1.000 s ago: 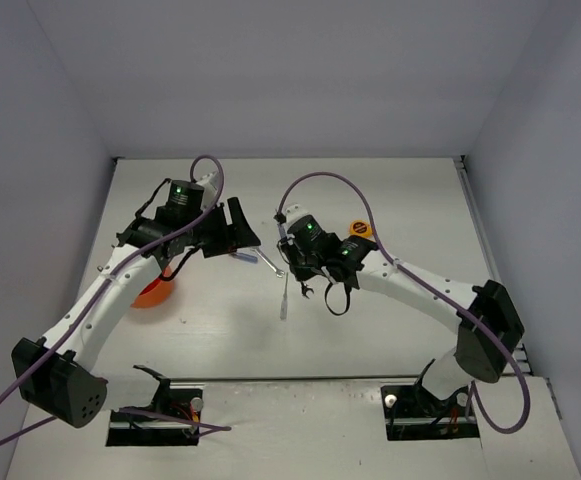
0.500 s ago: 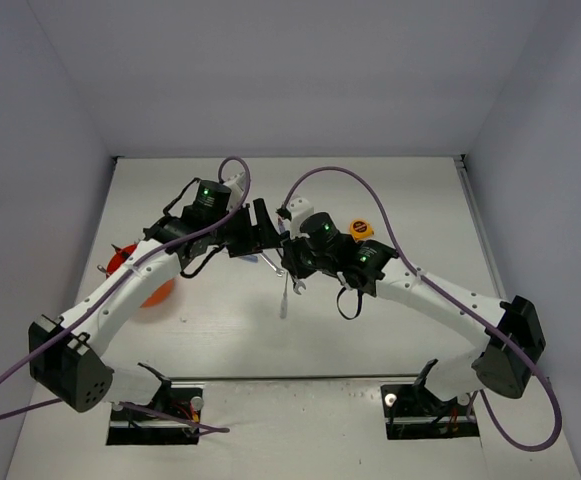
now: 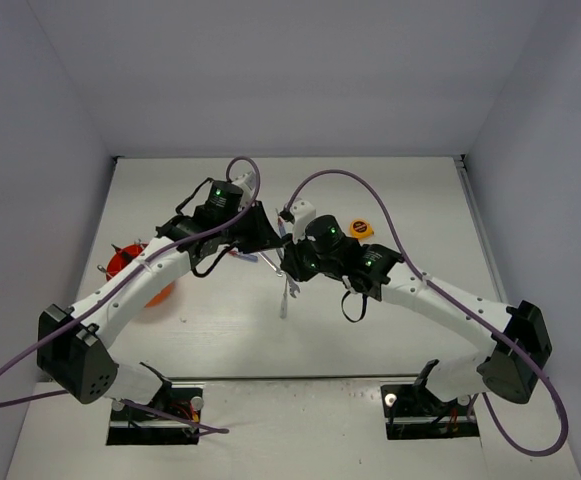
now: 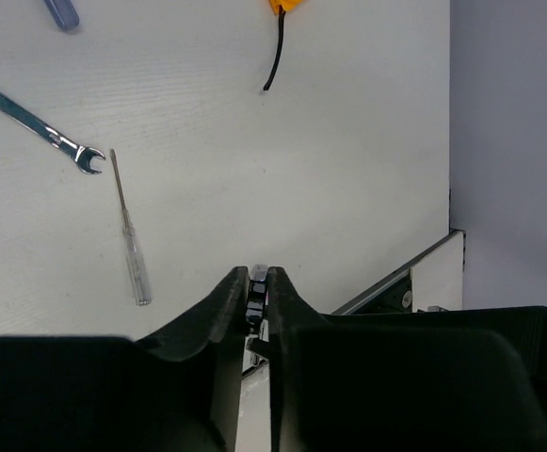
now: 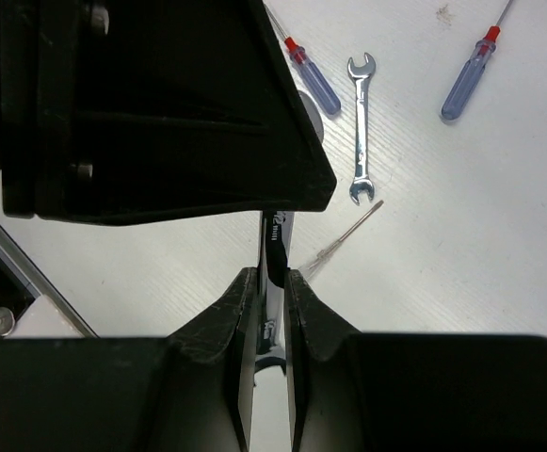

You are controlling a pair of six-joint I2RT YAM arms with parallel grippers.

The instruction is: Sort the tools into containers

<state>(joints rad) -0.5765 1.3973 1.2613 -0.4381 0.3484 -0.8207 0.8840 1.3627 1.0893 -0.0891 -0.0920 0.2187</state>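
A thin silver wrench (image 5: 274, 235) stands between both grippers over the middle of the table. My right gripper (image 5: 271, 278) is shut on its lower part. My left gripper (image 4: 257, 280) is shut on the other end, which shows as a dark sliver between its tips. In the top view the left gripper (image 3: 270, 238) and right gripper (image 3: 289, 262) meet nose to nose. The orange-red tub (image 3: 138, 283) sits at the left, mostly hidden under the left arm. On the table lie another wrench (image 5: 361, 127), two blue-handled screwdrivers (image 5: 313, 83) (image 5: 465, 83) and a clear-handled screwdriver (image 4: 134, 250).
A yellow tape measure (image 3: 360, 229) with a black strap (image 4: 274, 56) lies just behind the right arm. The table's near edge and metal rail (image 4: 395, 278) run below the grippers. Grey walls close in the table on three sides.
My left arm has swung right to meet the right gripper, and its jaws went from wide open to shut on the wrench. The right gripper kept its grip and shifted slightly left.
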